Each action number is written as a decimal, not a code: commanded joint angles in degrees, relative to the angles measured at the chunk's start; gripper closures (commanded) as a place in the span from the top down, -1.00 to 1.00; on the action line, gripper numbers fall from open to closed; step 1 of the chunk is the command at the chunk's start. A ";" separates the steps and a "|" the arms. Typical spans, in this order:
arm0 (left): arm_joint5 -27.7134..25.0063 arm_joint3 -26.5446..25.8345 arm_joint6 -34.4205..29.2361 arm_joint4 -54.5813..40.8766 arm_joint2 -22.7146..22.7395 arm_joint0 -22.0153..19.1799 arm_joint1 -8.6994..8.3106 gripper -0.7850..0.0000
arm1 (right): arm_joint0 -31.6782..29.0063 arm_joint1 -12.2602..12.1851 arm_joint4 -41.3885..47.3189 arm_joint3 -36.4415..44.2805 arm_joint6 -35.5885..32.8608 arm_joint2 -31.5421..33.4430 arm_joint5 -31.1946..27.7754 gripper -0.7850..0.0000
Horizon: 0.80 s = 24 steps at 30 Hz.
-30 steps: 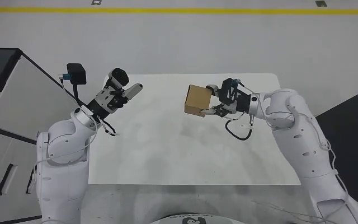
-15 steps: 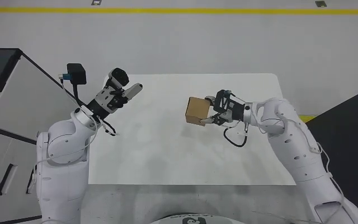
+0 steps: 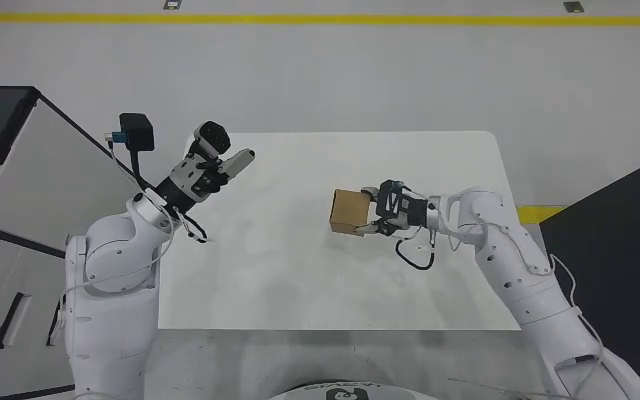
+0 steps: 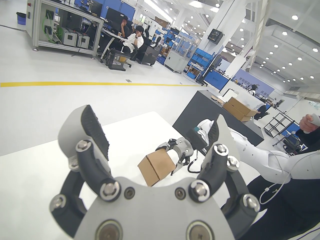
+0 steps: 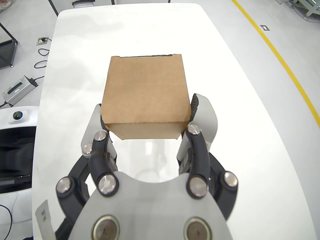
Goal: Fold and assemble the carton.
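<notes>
Squarely inside the right gripper (image 5: 147, 111) sits the carton (image 5: 145, 88) — clamped at its near end.

We can read no text in any view. The carton (image 5: 145, 93) shows us plain brown faces. A blue banner (image 4: 252, 82) in the hall far behind the table carries white characters too small for us to make out. A small white tag (image 5: 44, 212) on the right arm's wrist plate bears a mark we cannot decipher.
</notes>
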<state>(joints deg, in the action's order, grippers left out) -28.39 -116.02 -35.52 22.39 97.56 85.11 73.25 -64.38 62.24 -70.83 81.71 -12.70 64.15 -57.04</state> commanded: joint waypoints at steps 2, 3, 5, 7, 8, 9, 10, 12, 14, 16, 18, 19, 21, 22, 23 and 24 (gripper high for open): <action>0.00 0.00 0.00 0.00 0.00 0.00 0.00 1.00 | -0.11 0.01 -0.02 0.05 0.07 -0.06 0.24 -1.00; 0.00 0.00 0.00 0.00 0.00 0.00 0.00 1.00 | -0.43 0.07 0.25 -0.32 0.51 -0.28 0.95 -1.00; 0.00 0.00 0.00 0.00 0.00 0.00 0.00 1.00 | -0.06 0.13 -0.23 -2.19 1.19 -0.52 1.66 -1.00; 0.00 0.00 0.00 0.00 0.00 0.00 0.00 1.00 | 0.33 0.18 -0.49 -4.17 3.36 -0.49 2.04 -1.00; 0.00 0.00 0.00 0.00 0.00 0.00 0.00 1.00 | 0.54 0.19 -1.05 -4.91 4.47 -0.51 2.21 -1.00; 0.00 0.00 0.00 0.00 0.00 0.00 0.00 1.00 | 0.57 0.19 -1.64 -5.68 5.85 -0.53 2.45 -1.00; 0.00 0.00 0.00 0.00 0.00 0.00 0.00 1.00 | 0.51 0.20 -2.18 -6.82 7.14 -0.54 2.86 -1.00; 0.00 0.00 0.00 0.00 0.00 0.00 0.00 1.00 | 0.58 0.25 -3.69 -8.14 9.47 -0.92 3.41 -1.00; 0.00 0.00 0.00 0.00 0.00 0.00 0.00 1.00 | 0.67 0.32 -5.03 -9.65 11.63 -1.40 3.86 -1.00; 0.00 0.00 0.00 0.00 0.00 0.00 0.00 1.00 | 0.86 0.42 -6.27 -11.17 13.43 -2.08 4.04 -1.00; 0.00 0.00 0.00 0.00 0.00 0.00 0.00 1.00 | 1.24 0.55 -7.37 -12.67 14.92 -2.77 4.37 -1.00; 0.00 0.00 0.00 0.00 0.00 0.00 0.00 1.00 | 1.44 0.63 -7.81 -13.43 15.65 -3.11 4.53 -1.00; 0.00 0.00 0.00 0.00 0.00 0.00 0.00 1.00 | 1.81 0.76 -8.92 -14.62 17.21 -3.76 4.99 -1.00; 0.00 0.00 0.00 0.00 0.00 0.00 0.00 1.00 | 1.98 0.80 -9.83 -15.04 18.18 -4.09 5.28 -1.00; 0.00 0.00 0.00 0.00 0.00 0.00 0.00 1.00 | 2.04 0.83 -10.65 -15.55 19.23 -4.38 5.55 -1.00; 0.00 0.00 0.00 0.00 0.00 0.00 0.00 1.00 | 2.11 0.85 -11.34 -16.09 20.22 -4.66 5.74 -1.00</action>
<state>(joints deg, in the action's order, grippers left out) -28.39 -116.02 -35.52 22.39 97.56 85.11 73.25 -62.32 63.07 -81.49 66.10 6.56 59.73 -51.49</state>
